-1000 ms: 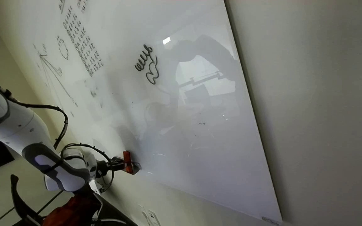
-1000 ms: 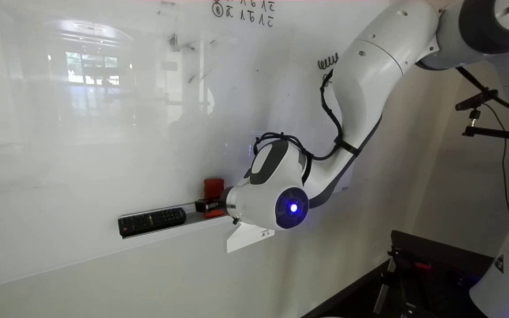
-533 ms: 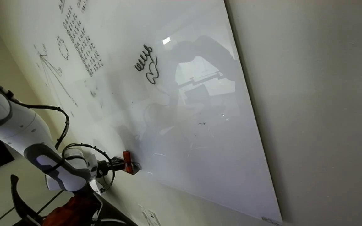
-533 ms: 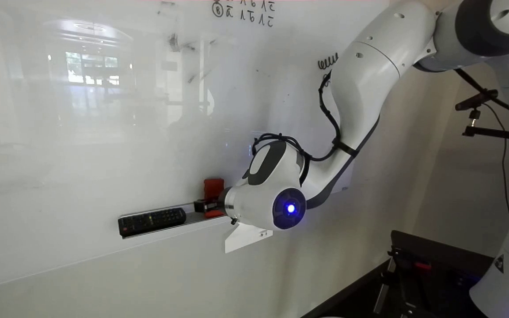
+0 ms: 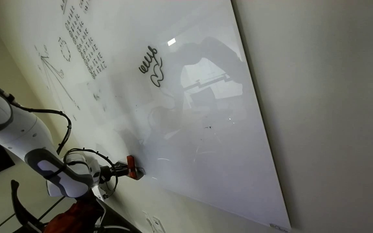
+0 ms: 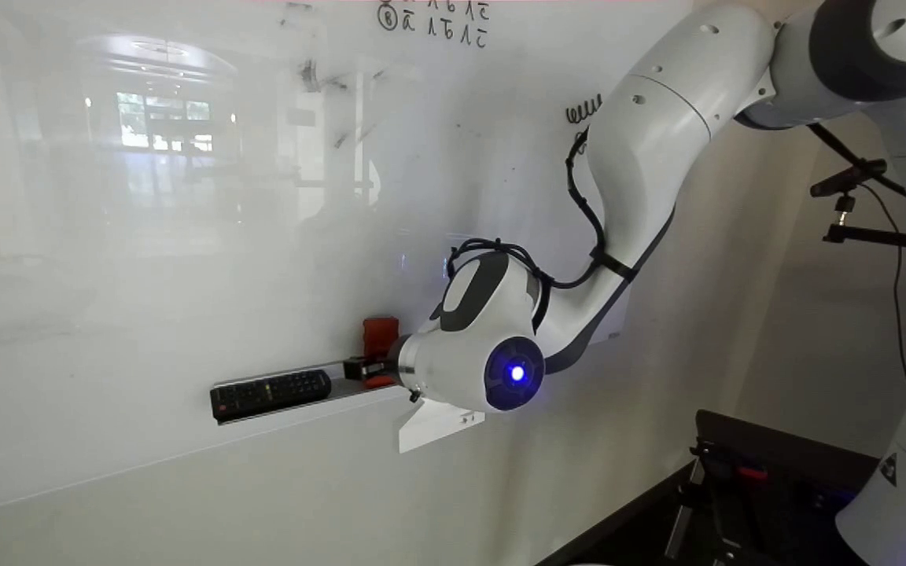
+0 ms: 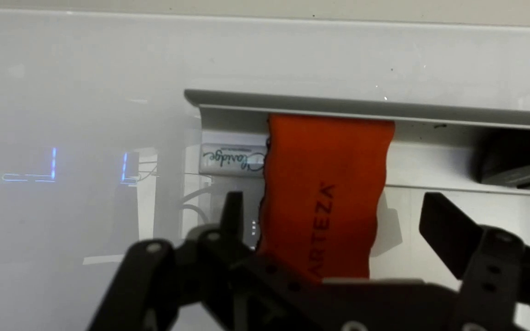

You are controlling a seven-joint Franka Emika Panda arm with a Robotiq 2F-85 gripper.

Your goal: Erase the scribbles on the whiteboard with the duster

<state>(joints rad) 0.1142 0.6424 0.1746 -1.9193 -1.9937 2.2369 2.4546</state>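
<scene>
The duster [image 7: 325, 156] is a red-orange block marked ARTEZA, standing in the tray on the whiteboard [image 5: 180, 145]. It shows in both exterior views [image 5: 130, 160] [image 6: 381, 334]. My gripper [image 7: 332, 202] is open, with one finger on each side of the duster. A gap shows between each finger and the duster, wider on the right in the wrist view. The duster's near end is hidden behind the gripper. The black scribbles [image 5: 151, 61] are high on the board, well away from the gripper; in an exterior view [image 6: 581, 110] the arm partly covers them.
The tray [image 7: 292, 102] runs along the board's lower edge. A black remote [image 6: 272, 395] lies in it beside the duster; a dark object [image 7: 522, 161] shows at the wrist view's right. Columns of small writing [image 5: 84, 42] and thin sketches [image 5: 65, 50] are elsewhere on the board.
The arm's wrist has shifted very slightly left and down in an exterior view. The duster, the scribbles and the remote have not moved.
</scene>
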